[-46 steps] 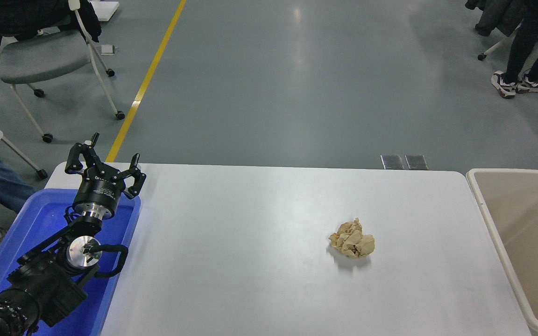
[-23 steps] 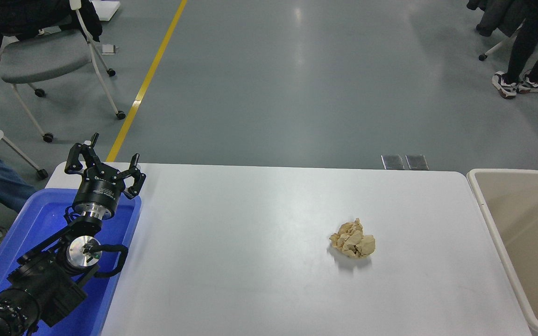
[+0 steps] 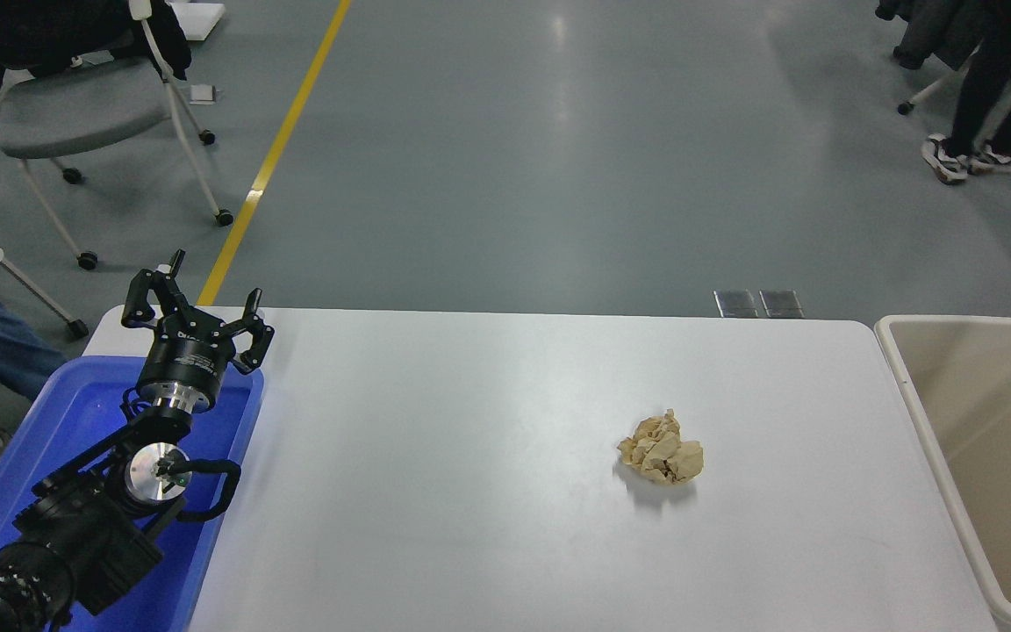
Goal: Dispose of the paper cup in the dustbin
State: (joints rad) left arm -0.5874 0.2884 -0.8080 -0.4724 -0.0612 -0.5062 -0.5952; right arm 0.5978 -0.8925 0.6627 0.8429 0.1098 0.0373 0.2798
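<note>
The paper cup is not in view anywhere on the table or in the visible part of the bin. The beige dustbin [image 3: 914, 386] stands off the table's right end, and the part of its inside that shows holds nothing. My left gripper [image 3: 197, 303] is parked at the far left over the blue tray, open and empty. My right arm and gripper are out of view.
A crumpled tan-brown paper ball [image 3: 662, 449] lies on the white table [image 3: 470, 456], right of centre. A bright blue tray [image 3: 75, 412] sits at the table's left end under my left arm. A chair [image 3: 84, 105] and a person's legs [image 3: 988, 96] are on the floor beyond.
A dark sliver at the right edge over the bin, seen one second ago, has gone out of view. The paper ball and my left arm have not moved.
</note>
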